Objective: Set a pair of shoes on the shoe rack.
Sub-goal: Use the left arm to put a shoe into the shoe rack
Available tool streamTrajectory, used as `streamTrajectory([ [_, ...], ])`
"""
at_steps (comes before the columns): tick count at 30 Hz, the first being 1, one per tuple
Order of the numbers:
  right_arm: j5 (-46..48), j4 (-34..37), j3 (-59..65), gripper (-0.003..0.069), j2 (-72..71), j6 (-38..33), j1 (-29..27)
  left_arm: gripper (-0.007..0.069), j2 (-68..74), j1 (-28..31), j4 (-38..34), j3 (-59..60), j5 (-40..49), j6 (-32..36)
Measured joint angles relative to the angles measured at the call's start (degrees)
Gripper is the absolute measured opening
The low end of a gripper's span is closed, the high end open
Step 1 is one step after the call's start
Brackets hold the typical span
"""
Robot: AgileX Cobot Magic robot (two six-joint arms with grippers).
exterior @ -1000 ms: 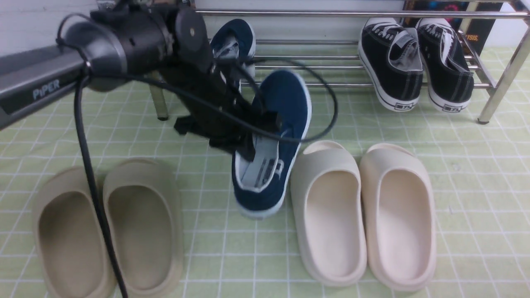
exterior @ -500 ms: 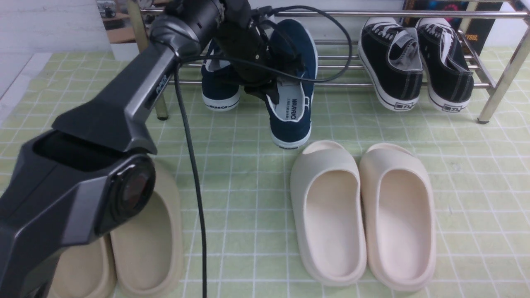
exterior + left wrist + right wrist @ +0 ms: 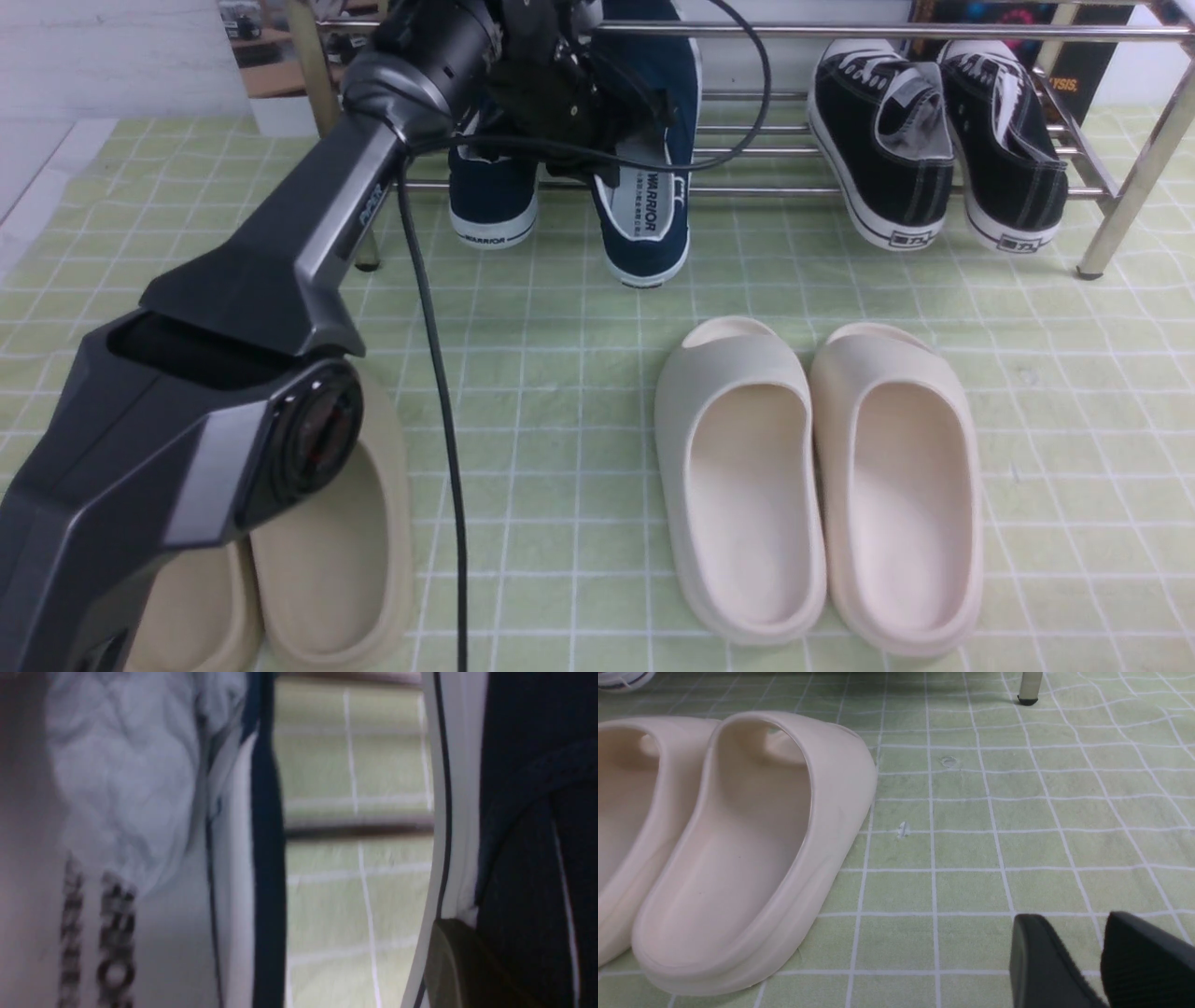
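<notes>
a big bench fills the front view. it has a light green cloth with white squares on it. a white wall stands behind it.

at the back stands the low shiny silver metal shoe rack made of long bars. the big black and grey left arm reaches up from the near left corner to the rack. a black cable hangs from it.

two cream foam slides lie side by side near the middle. two beige foam slides lie on the left, partly hidden by the arm. two black lace-up sneakers sit on the right of the rack, heels hanging over the front bar.

the two navy blue canvas slip-on shoes with white soles are on the left part of the rack. the first navy shoe rests there, heel toward the camera. the second navy shoe is just beside it, its heel sticking out past the front bar. crumpled white paper is stuffed inside the first shoe.

the left pincer is at the mouth of the second navy shoe. it pinches the shoe.

the right pincer is low over the cloth near the cream slides. it is partly open and holds nothing.

"warrior" is printed inside the second shoe and on the first shoe's heel. the sneaker heel labels are too small to read.
</notes>
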Motion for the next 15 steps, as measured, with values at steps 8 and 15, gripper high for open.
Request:
streamTrajectory([
  [8, 0.0, 0.0, 0.0, 0.0239, 0.0, 0.0, 0.0, 0.0283, 0.62, 0.0, -0.11, -0.1, -3.92, -1.46],
  [15, 0.0, 0.0, 0.0, 0.0239, 0.0, 0.0, 0.0, 0.0373, -0.46, 0.0, -1.04, -0.21, -3.17, -3.59],
])
